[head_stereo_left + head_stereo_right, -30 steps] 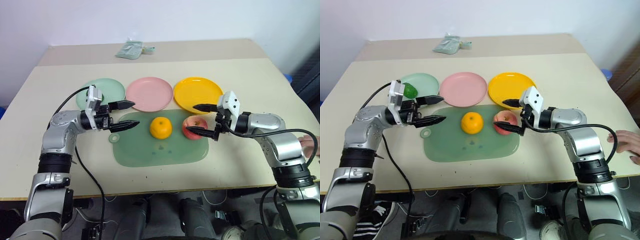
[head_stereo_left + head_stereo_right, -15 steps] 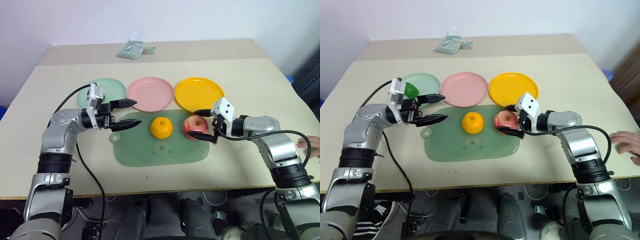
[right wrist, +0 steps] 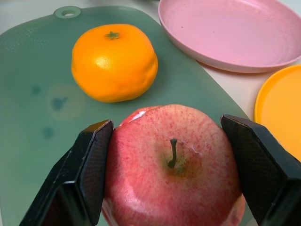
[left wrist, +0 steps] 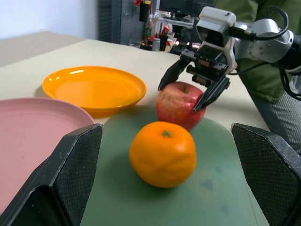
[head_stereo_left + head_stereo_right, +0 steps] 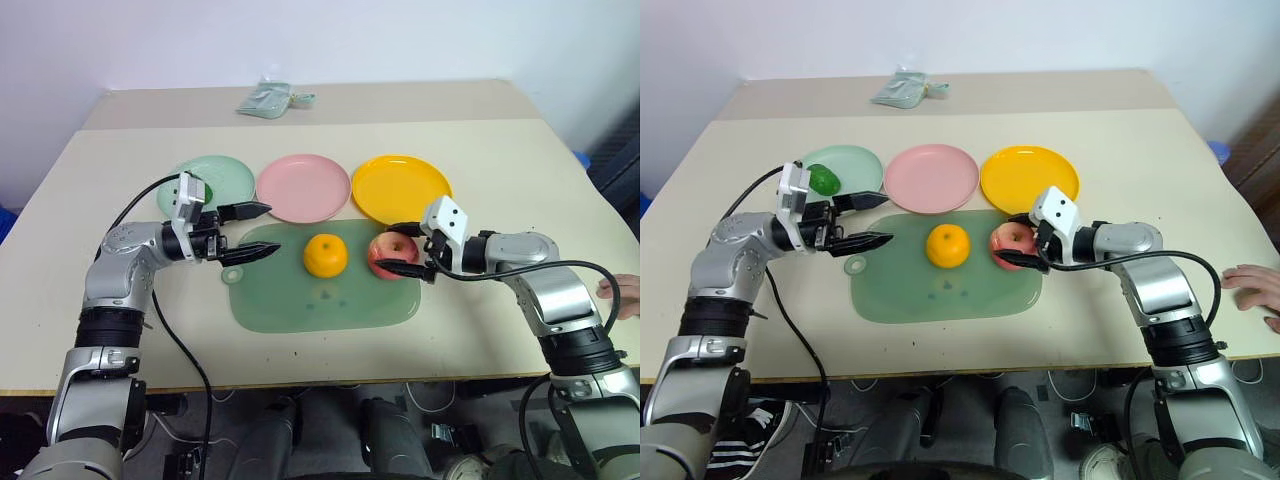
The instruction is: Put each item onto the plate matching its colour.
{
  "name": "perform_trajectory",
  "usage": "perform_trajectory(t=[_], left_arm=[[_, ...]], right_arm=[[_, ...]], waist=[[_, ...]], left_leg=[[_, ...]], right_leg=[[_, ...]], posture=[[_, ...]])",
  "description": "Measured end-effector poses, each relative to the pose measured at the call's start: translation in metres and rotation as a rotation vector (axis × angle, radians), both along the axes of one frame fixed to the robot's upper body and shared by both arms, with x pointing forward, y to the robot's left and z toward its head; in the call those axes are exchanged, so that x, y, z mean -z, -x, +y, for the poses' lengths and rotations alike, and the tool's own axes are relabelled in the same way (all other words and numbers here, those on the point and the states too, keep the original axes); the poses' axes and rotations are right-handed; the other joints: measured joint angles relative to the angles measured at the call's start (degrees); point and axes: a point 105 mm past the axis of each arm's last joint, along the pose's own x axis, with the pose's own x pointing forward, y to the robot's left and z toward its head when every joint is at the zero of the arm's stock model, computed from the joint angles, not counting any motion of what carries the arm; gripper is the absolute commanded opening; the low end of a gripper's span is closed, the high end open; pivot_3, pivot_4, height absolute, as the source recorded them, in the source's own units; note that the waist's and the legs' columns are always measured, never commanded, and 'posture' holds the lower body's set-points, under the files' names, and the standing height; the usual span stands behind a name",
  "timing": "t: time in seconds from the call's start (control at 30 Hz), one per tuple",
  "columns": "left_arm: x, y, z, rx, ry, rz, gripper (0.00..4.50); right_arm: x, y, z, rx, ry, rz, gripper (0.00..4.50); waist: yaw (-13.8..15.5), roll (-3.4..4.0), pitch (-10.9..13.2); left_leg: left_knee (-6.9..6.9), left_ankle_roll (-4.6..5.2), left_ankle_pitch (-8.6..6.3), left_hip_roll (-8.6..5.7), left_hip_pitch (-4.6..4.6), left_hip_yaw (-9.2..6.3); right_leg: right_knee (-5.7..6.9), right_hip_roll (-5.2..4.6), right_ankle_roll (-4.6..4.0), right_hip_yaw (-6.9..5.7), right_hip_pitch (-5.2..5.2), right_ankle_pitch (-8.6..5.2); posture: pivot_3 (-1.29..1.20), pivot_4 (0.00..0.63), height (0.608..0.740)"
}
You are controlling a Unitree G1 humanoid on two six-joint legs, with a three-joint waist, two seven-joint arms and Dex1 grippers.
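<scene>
A red-pink apple (image 5: 392, 255) sits on the right part of a pale green mat (image 5: 320, 300), with my right gripper (image 5: 385, 247) shut on it, one finger pressed to each side (image 3: 89, 174). The round orange (image 5: 325, 256) rests in the middle of the mat. My left gripper (image 5: 273, 230) hovers open over the mat's left end, pointing toward the orange and holding nothing. A dark green piece (image 5: 823, 180) lies on the mint green plate (image 5: 225, 175). Beside it stand the pink plate (image 5: 303, 187) and the yellow-orange plate (image 5: 400, 188), both bare.
A pale packet (image 5: 265, 99) lies at the table's far side. A person's hand (image 5: 625, 297) rests on the table at the right edge. Bare tabletop stretches in front of the mat and on both sides.
My right gripper sank a little around the apple and its fingers closed onto it. The left arm, the orange and the plates stayed put.
</scene>
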Motion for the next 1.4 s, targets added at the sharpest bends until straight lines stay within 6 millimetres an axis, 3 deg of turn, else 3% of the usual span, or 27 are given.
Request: perform_trajectory(t=[0.03, 0.33, 0.53, 0.67, 0.73, 0.97, 1.4], left_arm=[[0.001, 0.000, 0.000, 0.000, 0.000, 0.000, 4.50], [0.002, 0.000, 0.001, 0.005, -0.001, -0.001, 4.50], [0.005, 0.002, 0.002, 0.009, -0.002, 0.006, 4.50], [0.007, 0.002, 0.001, 0.010, -0.021, -0.023, 4.50], [0.012, 0.002, -0.006, 0.026, -0.042, -0.041, 4.50], [0.028, 0.001, -0.059, 0.114, -0.104, -0.131, 4.50], [0.038, -0.022, -0.066, 0.025, -0.163, -0.193, 4.50]], right_arm=[[0.000, 0.000, 0.000, 0.000, -0.002, 0.000, 4.46], [-0.001, 0.001, 0.003, -0.010, -0.063, 0.035, 4.46], [-0.022, -0.001, 0.007, -0.017, -0.172, -0.003, 4.46], [-0.027, 0.000, 0.010, -0.023, -0.194, -0.011, 4.46], [-0.029, -0.001, 0.010, -0.020, -0.212, -0.015, 4.46], [-0.040, -0.001, 0.010, -0.029, -0.267, -0.040, 4.46], [-0.046, 0.005, 0.008, -0.032, -0.297, -0.060, 4.46]], waist=[[0.00, 0.00, 0.00], [-0.05, 0.00, 0.00], [0.00, 0.00, 0.00], [0.04, 0.00, 0.00], [0.10, 0.00, 0.00], [0.13, 0.00, 0.00], [0.20, 0.00, 0.00]], left_leg=[[0.00, 0.00, 0.00, 0.00, 0.00, 0.00], [0.00, 0.00, 0.00, 0.00, 0.00, -0.01], [0.00, 0.00, 0.00, 0.00, 0.00, -0.01], [0.00, 0.00, 0.00, 0.00, 0.00, -0.01], [0.00, 0.00, 0.00, -0.01, 0.00, 0.00], [0.01, 0.00, 0.00, -0.02, -0.01, -0.02], [0.02, 0.01, 0.00, -0.03, -0.01, -0.01]], right_leg=[[0.00, 0.00, 0.00, 0.00, 0.00, 0.00], [0.00, 0.00, 0.00, 0.00, -0.01, 0.00], [0.00, 0.00, 0.00, 0.00, -0.01, 0.00], [-0.01, 0.00, 0.00, 0.00, -0.01, 0.00], [-0.01, -0.01, 0.00, 0.00, 0.00, 0.00], [-0.02, -0.01, 0.00, -0.01, 0.01, 0.00], [-0.02, -0.02, 0.01, -0.01, 0.02, 0.01]], posture=[[0.00, 0.150, 0.740], [0.00, 0.150, 0.740], [0.00, 0.150, 0.740], [0.00, 0.150, 0.740], [0.00, 0.150, 0.740], [0.00, 0.150, 0.740], [0.00, 0.150, 0.740]])
